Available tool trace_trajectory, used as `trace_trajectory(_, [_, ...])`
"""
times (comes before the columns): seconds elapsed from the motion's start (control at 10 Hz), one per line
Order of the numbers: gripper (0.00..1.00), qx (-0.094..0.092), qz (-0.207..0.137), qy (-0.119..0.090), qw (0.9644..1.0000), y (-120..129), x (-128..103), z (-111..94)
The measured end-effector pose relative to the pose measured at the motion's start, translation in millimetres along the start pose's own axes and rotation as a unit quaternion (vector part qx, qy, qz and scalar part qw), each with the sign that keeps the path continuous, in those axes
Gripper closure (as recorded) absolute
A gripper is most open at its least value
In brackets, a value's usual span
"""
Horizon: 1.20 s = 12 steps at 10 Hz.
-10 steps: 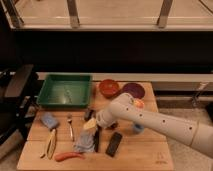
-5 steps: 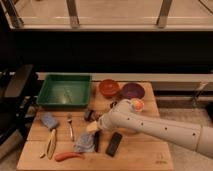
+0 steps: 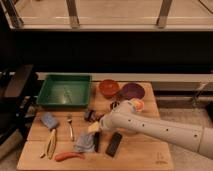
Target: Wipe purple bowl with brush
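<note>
while gripper hovers near brush, cloth lies beside.

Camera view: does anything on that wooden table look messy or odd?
Nothing looks spilled or broken. Only the bluish cloth near the front edge of the table lies crumpled in a heap. The robot's hand is just behind it.

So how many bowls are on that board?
2: the red-orange bowl at the board's back edge, the purple bowl right beside it. The claw hangs nearer the middle; the arm might hide another.
</note>
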Motion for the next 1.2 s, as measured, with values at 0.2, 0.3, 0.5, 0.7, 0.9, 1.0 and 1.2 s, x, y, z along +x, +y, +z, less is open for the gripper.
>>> trace_trajectory(0.2, [0.22,0.0,0.005,0.0,1.0,0.9,0.2,1.8])
trace_trajectory(0.3, [0.22,0.001,0.004,-0.001,1.0,-1.6,0.8,2.7])
trace_trajectory(0.5, [0.22,-0.001,0.005,-0.004,1.0,1.5,-2.4,-1.0])
trace_trajectory(0.7, [0.22,-0.001,0.003,-0.005,1.0,0.2,-2.8,-0.1])
trace_trajectory(0.9, [0.22,0.004,-0.001,-0.008,1.0,-5.8,-4.0,3.0])
trace_trajectory(1.0, [0.22,0.002,0.001,-0.009,1.0,-2.8,-5.5,0.4])
trace_trajectory(1.2, [0.22,0.003,-0.001,-0.01,0.9999,-4.2,-6.3,0.9])
